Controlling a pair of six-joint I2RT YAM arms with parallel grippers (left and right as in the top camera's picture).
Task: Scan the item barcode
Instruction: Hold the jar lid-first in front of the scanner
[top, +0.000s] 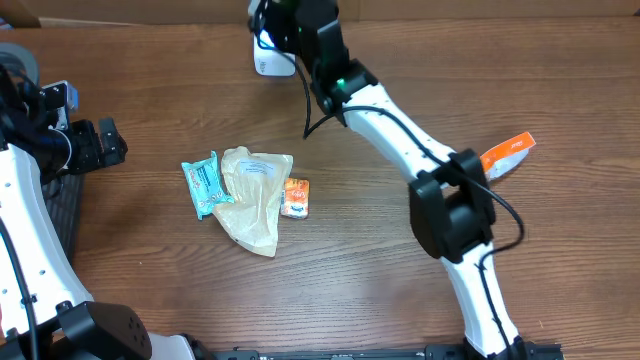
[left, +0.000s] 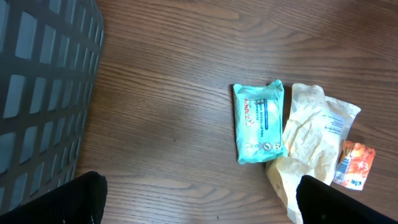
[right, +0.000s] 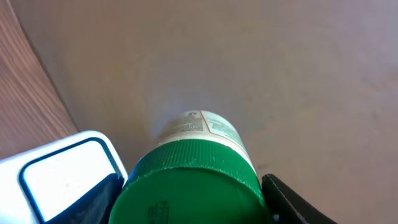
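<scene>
My right gripper (right: 193, 205) is shut on a jar with a green ribbed lid (right: 186, 180) and a pale label (right: 202, 127); the black fingers press on both sides of the lid. The jar points at the back wall, just right of the white barcode scanner (right: 62, 177). From overhead, the right gripper (top: 280, 30) hangs over the scanner (top: 268, 62) at the table's far edge and the arm hides the jar. My left gripper (top: 95, 145) is open at the far left with only bare wood between its fingertips (left: 81, 199).
A teal wipes pack (top: 205, 183), a beige plastic bag (top: 255, 195) and a small orange packet (top: 295, 197) lie together mid-table. An orange-and-white packet (top: 507, 152) lies at the right. A dark grid basket (left: 43, 81) stands beside the left gripper.
</scene>
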